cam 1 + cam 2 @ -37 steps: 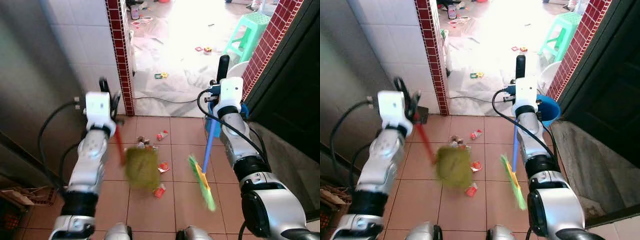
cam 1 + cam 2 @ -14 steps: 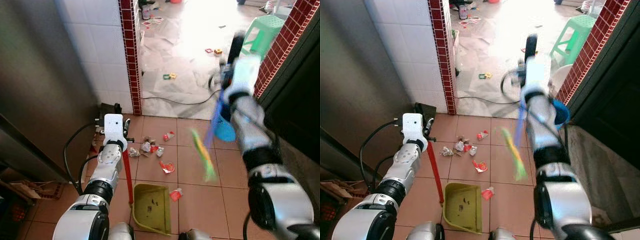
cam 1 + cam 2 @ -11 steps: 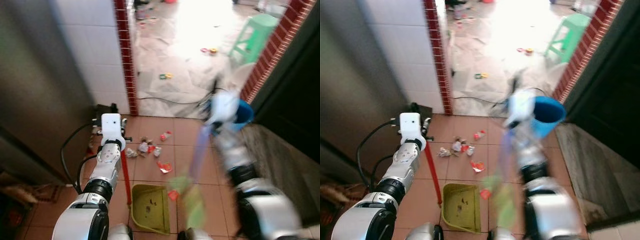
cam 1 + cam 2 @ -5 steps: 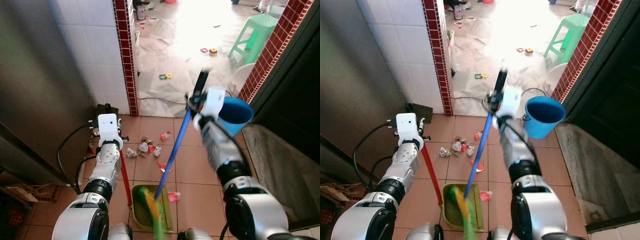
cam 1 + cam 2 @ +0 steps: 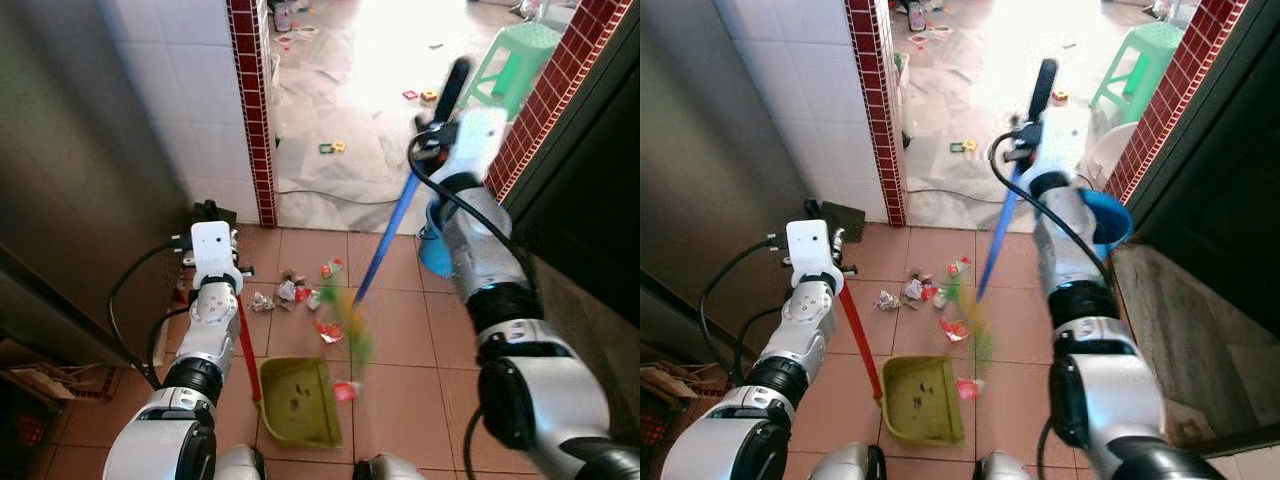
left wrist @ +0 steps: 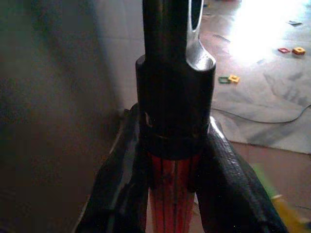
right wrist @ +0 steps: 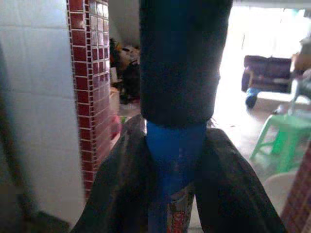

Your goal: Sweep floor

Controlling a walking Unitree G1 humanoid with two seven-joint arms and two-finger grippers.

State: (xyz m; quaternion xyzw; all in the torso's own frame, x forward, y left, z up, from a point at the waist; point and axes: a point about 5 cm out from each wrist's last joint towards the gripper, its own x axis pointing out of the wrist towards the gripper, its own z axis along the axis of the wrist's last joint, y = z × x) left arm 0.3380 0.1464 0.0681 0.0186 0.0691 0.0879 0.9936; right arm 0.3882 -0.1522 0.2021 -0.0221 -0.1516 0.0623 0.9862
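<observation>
Fingers (image 6: 116,184) of the left gripper (image 6: 167,194) clamp the dustpan's red handle (image 6: 171,194); right gripper (image 7: 175,189) clamps the blue broom (image 5: 385,235). Head view: dustpan (image 5: 297,400) at 6 o'clock, litter (image 5: 300,295) beyond on terracotta tiles (image 5: 395,320), bucket (image 5: 437,250) at 3.

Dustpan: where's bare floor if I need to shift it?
Bare tiles lie right of the dustpan, toward the dark doorway, below the blue bucket. Crowded: litter ahead of the pan, with the broom sweeping there.
</observation>
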